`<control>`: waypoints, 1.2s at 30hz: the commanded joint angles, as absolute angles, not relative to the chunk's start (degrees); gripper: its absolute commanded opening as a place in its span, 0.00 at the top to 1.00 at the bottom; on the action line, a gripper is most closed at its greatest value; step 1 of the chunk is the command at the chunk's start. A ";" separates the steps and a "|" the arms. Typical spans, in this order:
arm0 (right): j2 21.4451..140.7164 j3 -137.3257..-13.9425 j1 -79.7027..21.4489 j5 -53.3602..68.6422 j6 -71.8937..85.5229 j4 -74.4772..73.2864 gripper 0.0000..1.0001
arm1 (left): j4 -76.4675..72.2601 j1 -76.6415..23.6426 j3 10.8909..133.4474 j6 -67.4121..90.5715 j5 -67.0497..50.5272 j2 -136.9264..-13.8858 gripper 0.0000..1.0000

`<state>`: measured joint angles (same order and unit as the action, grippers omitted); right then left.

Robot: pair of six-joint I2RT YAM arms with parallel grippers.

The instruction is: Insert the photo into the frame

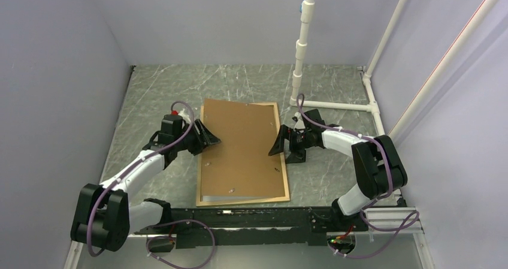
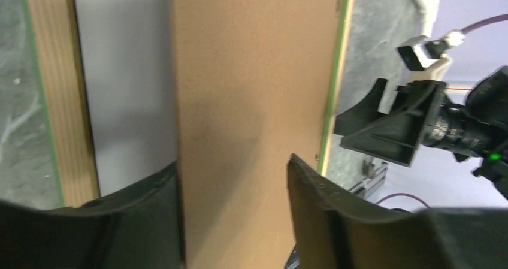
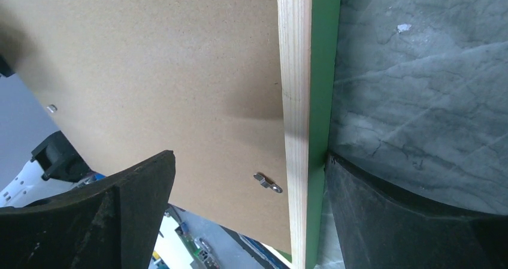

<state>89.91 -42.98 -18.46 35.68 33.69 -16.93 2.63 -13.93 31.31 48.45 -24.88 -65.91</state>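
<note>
Both tools gape: left tool (image 2: 232,164) over the backing board (image 1: 242,143), right tool (image 3: 250,155) astride a rail of the frame (image 3: 296,101), flat on the bench (image 1: 335,95). Skewed, the board may jam, creasing the photo (image 2: 126,89), seemingly the pale sheet beneath.

brown board (image 1: 242,149): I see it lying in the middle of the table, big and flat, turned a little to one side.
metal clip (image 3: 268,183): I see one small shiny clip on the board, close to its edge. From the top I can spot a few more tiny ones.
table (image 1: 162,83): grey-green, with white streaks like stone.
white post (image 1: 301,47): a pipe standing up at the back, near the board's far right corner.
low white pipe (image 1: 335,105): it lies on the table and runs from the post to the right.
walls (image 1: 60,71): pale purple, on three sides.
</note>
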 commanded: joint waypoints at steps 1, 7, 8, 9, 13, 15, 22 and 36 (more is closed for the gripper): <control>89.20 -41.97 -19.15 38.07 34.33 -15.87 0.05 | 9.15 -14.82 35.03 44.04 -22.06 -67.09 0.35; 88.90 -41.79 -19.16 38.01 34.22 -15.87 0.04 | 16.14 -17.56 38.28 42.65 -14.64 -69.57 0.22; 88.93 -41.76 -19.17 38.07 34.27 -15.76 0.04 | 17.46 -18.06 39.37 42.44 -13.27 -69.94 0.21; 88.99 -41.75 -19.16 38.11 34.28 -15.67 0.04 | 18.62 -19.01 40.30 42.08 -11.97 -70.32 0.19; 89.26 -41.67 -19.16 38.14 34.27 -15.65 0.04 | 24.59 -22.14 44.42 41.47 -5.58 -72.22 0.13; 89.15 -41.59 -19.16 38.13 34.18 -15.64 0.04 | 27.36 -23.60 46.51 41.19 -2.65 -73.57 0.11; 89.14 -41.10 -19.15 38.21 34.29 -15.19 0.04 | 39.78 -29.53 55.76 41.80 10.21 -79.69 0.07; 88.67 -41.48 -19.16 37.54 33.47 -16.09 0.03 | 66.66 -40.36 77.11 48.07 32.15 -98.65 0.01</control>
<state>89.89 -41.85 -18.63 37.80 34.22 -15.75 60.10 -39.86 75.61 46.37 26.79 -98.67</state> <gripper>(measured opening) 0.963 0.994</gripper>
